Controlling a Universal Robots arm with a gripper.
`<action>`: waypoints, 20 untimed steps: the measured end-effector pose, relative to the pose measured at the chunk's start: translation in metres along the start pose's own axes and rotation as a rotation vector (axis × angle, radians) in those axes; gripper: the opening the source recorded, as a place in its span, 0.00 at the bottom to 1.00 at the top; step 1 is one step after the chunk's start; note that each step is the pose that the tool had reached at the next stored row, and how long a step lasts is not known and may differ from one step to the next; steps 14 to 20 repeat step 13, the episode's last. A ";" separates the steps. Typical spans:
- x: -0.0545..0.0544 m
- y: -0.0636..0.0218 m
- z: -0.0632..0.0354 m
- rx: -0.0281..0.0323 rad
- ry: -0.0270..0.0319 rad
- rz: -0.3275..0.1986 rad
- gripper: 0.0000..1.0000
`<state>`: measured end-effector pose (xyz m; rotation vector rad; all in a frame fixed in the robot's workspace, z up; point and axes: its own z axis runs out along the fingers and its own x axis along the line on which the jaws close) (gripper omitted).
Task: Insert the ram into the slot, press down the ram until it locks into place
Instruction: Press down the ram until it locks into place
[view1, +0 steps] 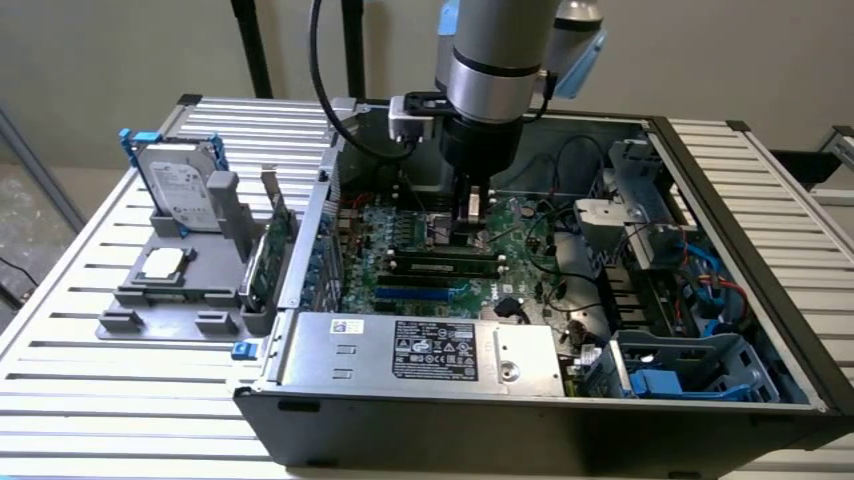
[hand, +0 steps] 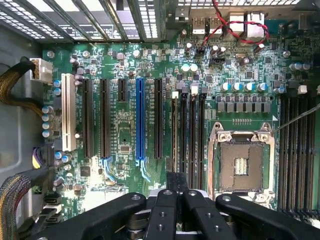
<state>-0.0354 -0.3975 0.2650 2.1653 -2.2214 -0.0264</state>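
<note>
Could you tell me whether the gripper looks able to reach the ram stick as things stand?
Probably yes: the case lies open, the gripper hangs right by the ram stick on the board, and nothing appears to lie between them.

Exterior view: set high and off the arm, angled down at an open PC case (view1: 534, 400) lying on a slatted desk (view1: 80, 330), far enough back to take in the whole case, the arm (view1: 501, 60) above it, and a grey tray (view1: 174, 290) at the exterior view's left.

Wrist view: mounted on the wrist, aimed straight down past the gripper (hand: 172, 210), close over the motherboard (hand: 125, 125).

Shared by both: motherboard (view1: 441, 240), its slots, the empty CPU socket (hand: 241, 165), gripper (view1: 470, 215).
</note>
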 end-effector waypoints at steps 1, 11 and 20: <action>0.000 0.0000 0.0000 0.0000 -0.0001 0.000 0.11; 0.000 0.0000 -0.0001 -0.0001 0.0001 0.000 0.11; 0.000 0.0000 -0.0001 -0.0001 0.0001 0.000 0.11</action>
